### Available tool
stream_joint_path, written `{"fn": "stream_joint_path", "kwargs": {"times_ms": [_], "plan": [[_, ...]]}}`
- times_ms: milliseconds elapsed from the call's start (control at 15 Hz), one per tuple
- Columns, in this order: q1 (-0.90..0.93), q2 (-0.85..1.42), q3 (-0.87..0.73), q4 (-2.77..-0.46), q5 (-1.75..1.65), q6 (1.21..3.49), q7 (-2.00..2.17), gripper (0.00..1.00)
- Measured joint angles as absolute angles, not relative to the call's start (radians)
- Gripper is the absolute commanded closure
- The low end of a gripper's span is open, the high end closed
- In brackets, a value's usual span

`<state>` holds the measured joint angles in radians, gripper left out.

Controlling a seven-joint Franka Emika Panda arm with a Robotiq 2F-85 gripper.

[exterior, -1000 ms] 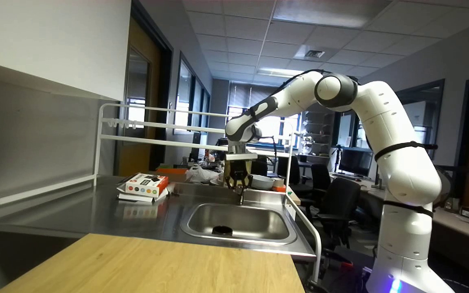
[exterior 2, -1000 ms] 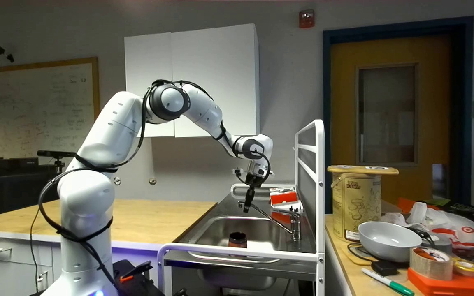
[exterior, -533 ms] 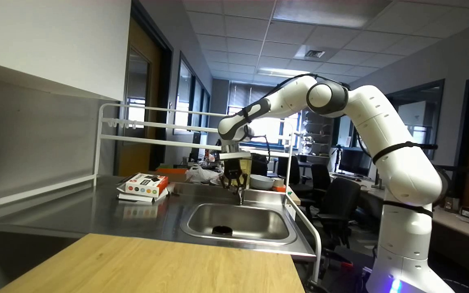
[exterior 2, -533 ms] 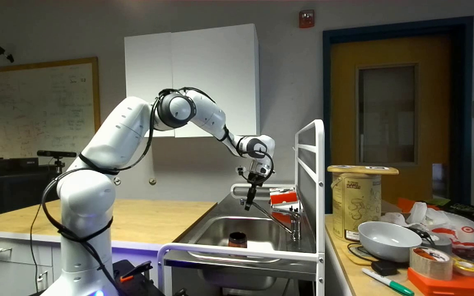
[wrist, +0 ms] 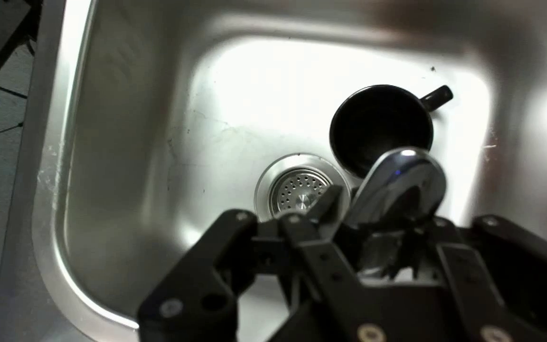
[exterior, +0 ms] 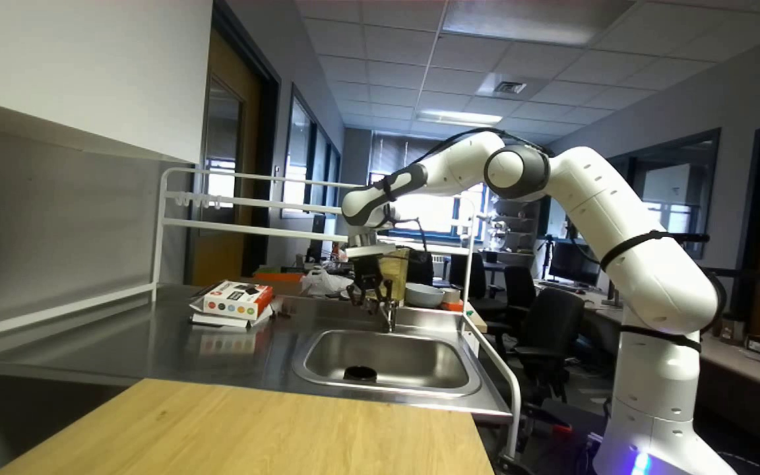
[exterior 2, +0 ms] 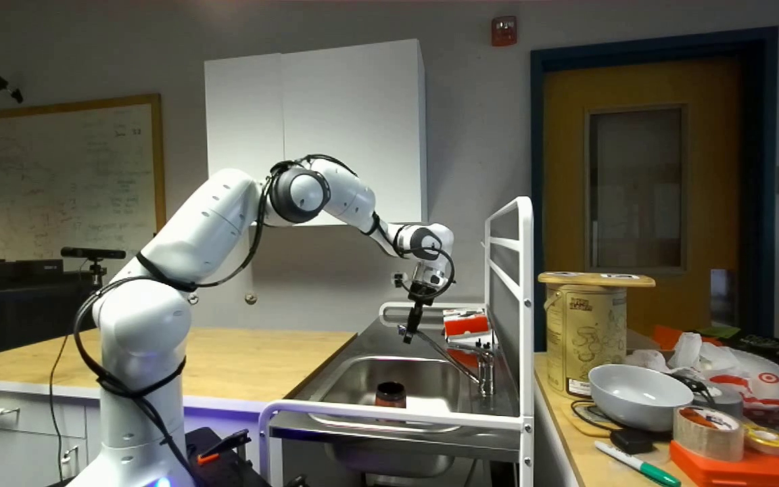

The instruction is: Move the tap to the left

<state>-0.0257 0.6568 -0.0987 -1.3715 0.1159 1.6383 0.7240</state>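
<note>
The tap (exterior 2: 487, 373) stands upright at the back of the steel sink, with its slim spout reaching up toward my gripper in an exterior view. Its stem (exterior: 390, 318) also shows in the other exterior picture, just right of my gripper (exterior: 371, 305). In the wrist view the rounded chrome end of the tap (wrist: 413, 178) lies between my black fingers (wrist: 326, 205). The left finger shows beside it; the right fingertip is hidden behind it. The jaws are closed on the spout.
A dark mug (wrist: 380, 123) stands in the sink basin (wrist: 126, 118) beside the drain (wrist: 302, 190). White rack rails (exterior 2: 521, 291) run behind the tap. A red and white box (exterior: 238, 300) lies on the steel counter. A wooden worktop (exterior: 248, 429) adjoins the sink.
My gripper has moved left in an exterior view, and slightly right and up in another. The spout's free end has swung along with it. The mug and boxes have not moved.
</note>
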Motion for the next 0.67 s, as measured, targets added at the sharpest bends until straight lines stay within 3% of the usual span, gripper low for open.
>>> {"fn": "stream_joint_path", "kwargs": {"times_ms": [467,667], "plan": [[-0.012,0.677,-0.097,-1.288,0.117,1.593,0.724,0.01],[0.004,0.673,-0.096,-1.259,0.117,1.590,0.724,0.00]]}}
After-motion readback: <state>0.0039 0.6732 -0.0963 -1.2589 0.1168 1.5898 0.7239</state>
